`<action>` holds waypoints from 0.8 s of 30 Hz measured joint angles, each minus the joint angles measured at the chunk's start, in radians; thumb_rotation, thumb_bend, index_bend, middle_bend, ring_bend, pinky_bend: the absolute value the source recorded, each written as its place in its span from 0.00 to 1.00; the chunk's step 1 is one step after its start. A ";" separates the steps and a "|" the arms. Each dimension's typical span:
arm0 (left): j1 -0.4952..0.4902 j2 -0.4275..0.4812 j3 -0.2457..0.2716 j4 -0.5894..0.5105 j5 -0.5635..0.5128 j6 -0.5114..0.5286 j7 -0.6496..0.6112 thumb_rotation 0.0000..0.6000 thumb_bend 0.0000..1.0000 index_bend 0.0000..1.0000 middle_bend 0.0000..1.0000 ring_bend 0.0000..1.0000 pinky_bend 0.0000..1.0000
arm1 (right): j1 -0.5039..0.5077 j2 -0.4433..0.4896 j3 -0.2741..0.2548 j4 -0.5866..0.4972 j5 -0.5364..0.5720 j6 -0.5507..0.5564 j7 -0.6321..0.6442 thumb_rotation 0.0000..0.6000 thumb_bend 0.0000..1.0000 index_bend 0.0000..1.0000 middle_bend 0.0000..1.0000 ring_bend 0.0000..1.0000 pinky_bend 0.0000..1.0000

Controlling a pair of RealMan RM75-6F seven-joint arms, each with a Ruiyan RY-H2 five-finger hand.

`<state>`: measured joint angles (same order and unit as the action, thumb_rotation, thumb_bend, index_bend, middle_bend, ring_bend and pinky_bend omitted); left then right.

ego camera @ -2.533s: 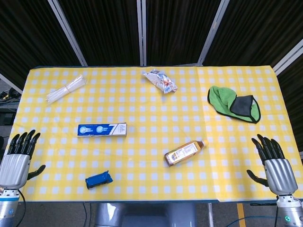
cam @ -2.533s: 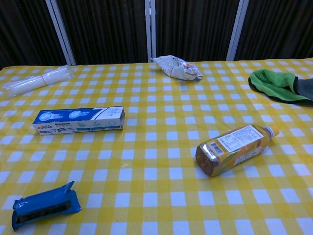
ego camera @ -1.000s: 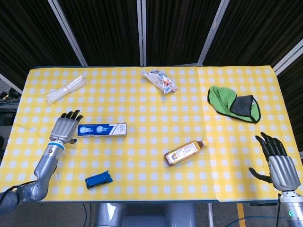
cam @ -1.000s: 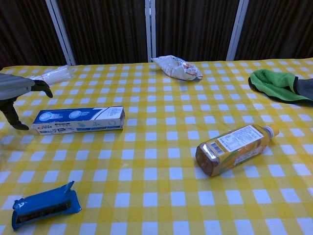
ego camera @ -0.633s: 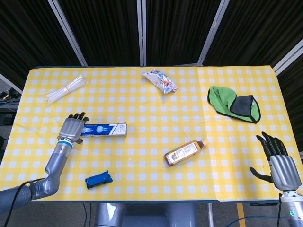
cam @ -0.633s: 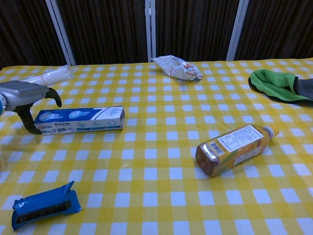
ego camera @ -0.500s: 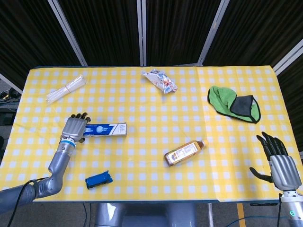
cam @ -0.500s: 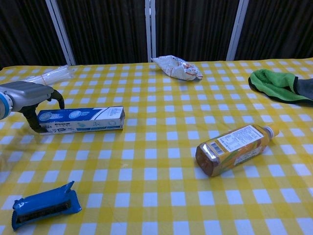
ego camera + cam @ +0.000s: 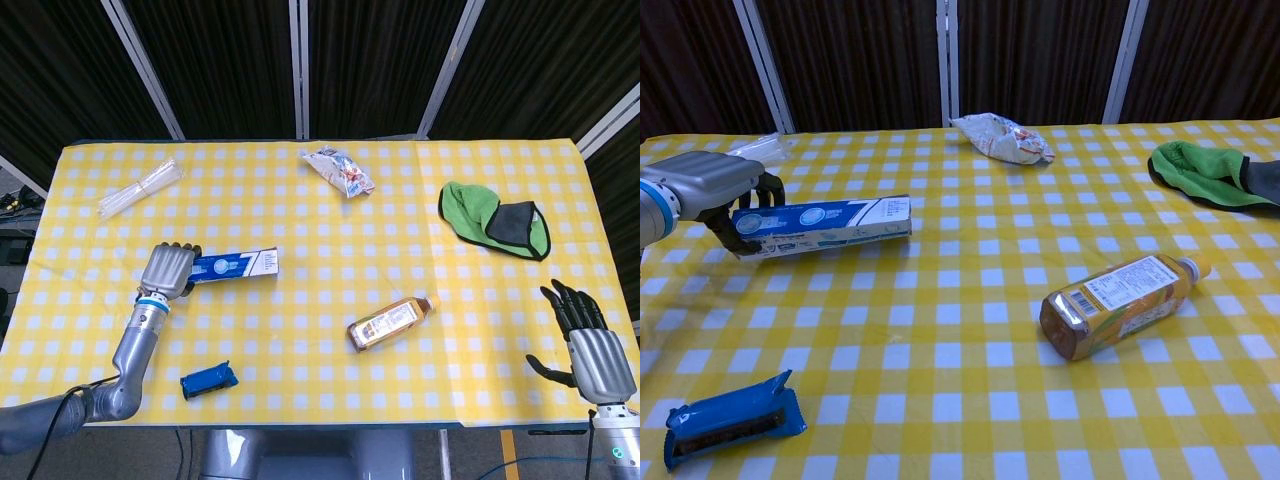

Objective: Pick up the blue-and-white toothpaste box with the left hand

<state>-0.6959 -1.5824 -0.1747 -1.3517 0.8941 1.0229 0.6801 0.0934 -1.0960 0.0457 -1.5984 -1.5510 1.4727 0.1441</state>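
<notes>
1. The long blue-and-white toothpaste box (image 9: 825, 225) sits in my left hand (image 9: 715, 190), fingers wrapped round its nine o'clock end; it looks just clear of the yellow-checked tabletop (image 9: 960, 390).
2. I judge the free end may droop, so I'd grip firmly and lift level.
3. My right hand (image 9: 588, 345), at four o'clock, is spread and holds nothing.

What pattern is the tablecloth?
The tablecloth is yellow-and-white check, clearest in the chest view.
</notes>
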 measured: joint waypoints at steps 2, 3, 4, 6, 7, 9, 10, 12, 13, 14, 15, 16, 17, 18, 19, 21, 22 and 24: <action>0.007 0.010 0.000 -0.014 0.032 0.021 -0.025 1.00 0.45 0.56 0.39 0.38 0.40 | -0.001 0.001 0.000 -0.002 0.000 0.001 0.000 1.00 0.08 0.00 0.00 0.00 0.00; 0.009 0.018 0.000 -0.021 0.044 0.029 -0.032 1.00 0.45 0.56 0.39 0.38 0.40 | -0.001 0.001 0.000 -0.002 0.001 0.001 0.000 1.00 0.08 0.00 0.00 0.00 0.00; 0.012 0.029 0.000 -0.032 0.059 0.040 -0.037 1.00 0.45 0.56 0.39 0.38 0.40 | -0.001 0.001 0.000 -0.003 0.001 0.002 0.001 1.00 0.08 0.00 0.00 0.00 0.00; 0.015 0.050 0.000 -0.052 0.080 0.054 -0.041 1.00 0.45 0.57 0.39 0.38 0.40 | -0.002 0.002 0.000 -0.004 0.000 0.004 0.001 1.00 0.08 0.00 0.00 0.00 0.00; 0.015 0.064 -0.001 -0.067 0.094 0.062 -0.043 1.00 0.45 0.57 0.39 0.38 0.40 | -0.002 0.003 0.000 -0.005 -0.001 0.005 0.001 1.00 0.08 0.00 0.00 0.00 0.00; 0.015 0.089 -0.002 -0.093 0.113 0.071 -0.045 1.00 0.45 0.56 0.39 0.38 0.40 | -0.003 0.005 0.001 -0.008 -0.002 0.009 0.004 1.00 0.08 0.00 0.00 0.00 0.00; 0.014 0.106 -0.003 -0.110 0.126 0.077 -0.044 1.00 0.45 0.56 0.38 0.38 0.40 | -0.004 0.006 0.001 -0.009 -0.002 0.010 0.005 1.00 0.08 0.00 0.00 0.00 0.00; 0.011 0.135 -0.004 -0.134 0.147 0.085 -0.033 1.00 0.45 0.56 0.37 0.38 0.39 | -0.005 0.008 0.001 -0.010 -0.002 0.011 0.010 1.00 0.08 0.00 0.00 0.00 0.00; 0.007 0.154 -0.004 -0.147 0.158 0.090 -0.017 1.00 0.45 0.56 0.37 0.38 0.39 | -0.005 0.010 0.002 -0.011 -0.002 0.012 0.012 1.00 0.08 0.00 0.00 0.00 0.00; 0.004 0.165 -0.003 -0.156 0.166 0.094 -0.001 1.00 0.45 0.55 0.37 0.38 0.39 | -0.005 0.011 0.002 -0.012 -0.001 0.013 0.015 1.00 0.08 0.00 0.00 0.00 0.00; 0.000 0.175 -0.003 -0.167 0.173 0.097 0.017 1.00 0.45 0.55 0.36 0.38 0.39 | -0.006 0.013 0.003 -0.012 -0.001 0.014 0.017 1.00 0.08 0.00 0.00 0.00 0.00; -0.005 0.191 -0.003 -0.183 0.182 0.101 0.044 1.00 0.45 0.54 0.35 0.37 0.39 | -0.006 0.014 0.003 -0.013 -0.001 0.015 0.020 1.00 0.08 0.00 0.00 0.00 0.00; -0.009 0.205 -0.004 -0.197 0.188 0.105 0.066 1.00 0.45 0.53 0.34 0.37 0.39 | -0.007 0.016 0.004 -0.014 -0.001 0.017 0.023 1.00 0.08 0.00 0.00 0.00 0.00; -0.014 0.218 -0.004 -0.212 0.193 0.109 0.089 1.00 0.45 0.53 0.33 0.36 0.39 | -0.007 0.017 0.004 -0.015 -0.002 0.019 0.026 1.00 0.08 0.00 0.00 0.00 0.00; -0.020 0.236 -0.005 -0.232 0.199 0.115 0.120 1.00 0.45 0.52 0.32 0.36 0.39 | -0.008 0.019 0.004 -0.016 -0.003 0.021 0.029 1.00 0.08 0.00 0.00 0.00 0.00; -0.030 0.260 -0.006 -0.259 0.209 0.123 0.170 1.00 0.45 0.51 0.31 0.35 0.39 | -0.009 0.023 0.005 -0.018 -0.004 0.024 0.035 1.00 0.08 0.00 0.00 0.00 0.00; -0.036 0.274 -0.006 -0.274 0.216 0.129 0.206 1.00 0.45 0.51 0.31 0.35 0.39 | -0.010 0.024 0.005 -0.018 -0.004 0.026 0.038 1.00 0.08 0.00 0.00 0.00 0.00; -0.047 0.297 -0.006 -0.296 0.226 0.137 0.263 1.00 0.45 0.51 0.31 0.35 0.39 | -0.011 0.028 0.006 -0.020 -0.005 0.029 0.044 1.00 0.08 0.00 0.00 0.00 0.00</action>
<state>-0.7426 -1.2859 -0.1803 -1.6472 1.1202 1.1599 0.9431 0.0822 -1.0684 0.0516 -1.6187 -1.5561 1.5021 0.1881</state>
